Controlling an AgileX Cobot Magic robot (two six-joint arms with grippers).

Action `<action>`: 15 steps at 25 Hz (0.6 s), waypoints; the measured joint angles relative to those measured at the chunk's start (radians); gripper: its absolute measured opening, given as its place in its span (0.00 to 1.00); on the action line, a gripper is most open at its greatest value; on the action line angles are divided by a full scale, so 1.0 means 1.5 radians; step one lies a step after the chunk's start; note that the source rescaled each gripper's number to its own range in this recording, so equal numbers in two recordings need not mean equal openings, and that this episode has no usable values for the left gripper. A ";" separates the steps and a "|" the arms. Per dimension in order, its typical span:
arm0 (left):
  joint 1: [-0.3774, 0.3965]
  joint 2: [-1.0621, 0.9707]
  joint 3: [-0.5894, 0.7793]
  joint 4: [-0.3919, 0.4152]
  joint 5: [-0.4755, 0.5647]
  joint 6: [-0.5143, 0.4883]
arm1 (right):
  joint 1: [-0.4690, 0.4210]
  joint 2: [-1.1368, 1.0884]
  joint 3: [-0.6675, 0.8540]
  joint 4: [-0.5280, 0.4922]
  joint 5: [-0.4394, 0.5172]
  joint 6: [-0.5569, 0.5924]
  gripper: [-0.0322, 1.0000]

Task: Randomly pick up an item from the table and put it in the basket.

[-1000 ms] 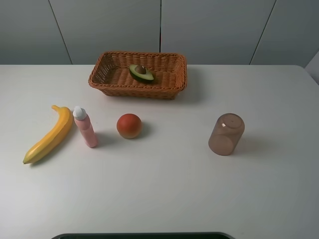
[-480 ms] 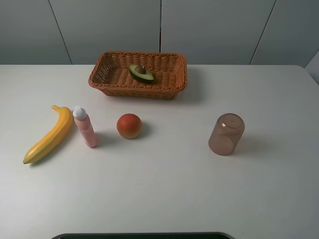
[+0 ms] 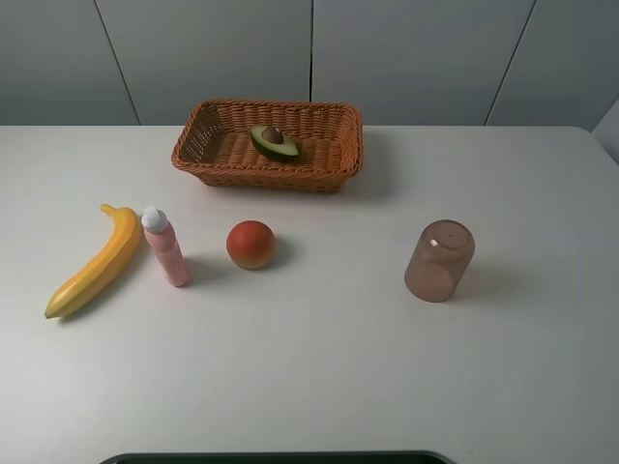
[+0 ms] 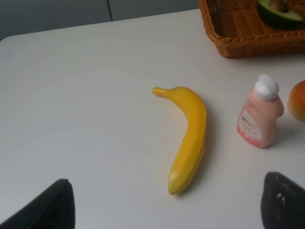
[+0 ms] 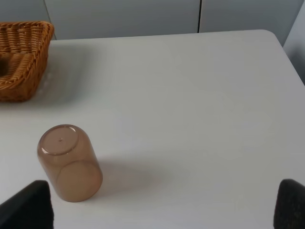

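Observation:
The halved avocado, dark green with a brown pit, lies inside the orange-brown wicker basket at the back of the white table. It also shows in the left wrist view, in the basket. Neither arm shows in the exterior high view. My left gripper is open and empty, fingertips wide apart, above the table near the banana. My right gripper is open and empty, fingertips wide apart, near the cup. The basket's corner shows in the right wrist view.
A yellow banana, a pink bottle with a white cap and a round red-orange fruit lie left of centre. A brown translucent cup stands upside down on the right. A dark edge runs along the table's front.

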State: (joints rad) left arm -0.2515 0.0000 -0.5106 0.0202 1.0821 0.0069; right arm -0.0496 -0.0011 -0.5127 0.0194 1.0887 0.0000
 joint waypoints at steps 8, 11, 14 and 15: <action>0.000 0.000 0.000 0.000 0.000 0.000 | 0.000 0.000 0.000 0.000 0.000 0.000 1.00; 0.000 0.000 0.000 0.000 0.000 0.000 | 0.000 0.000 0.000 0.000 0.000 0.000 1.00; 0.000 0.000 0.000 0.000 0.000 0.000 | 0.000 0.000 0.000 0.000 0.000 0.000 1.00; 0.000 0.000 0.000 0.000 0.000 0.000 | 0.000 0.000 0.000 0.000 0.001 0.000 1.00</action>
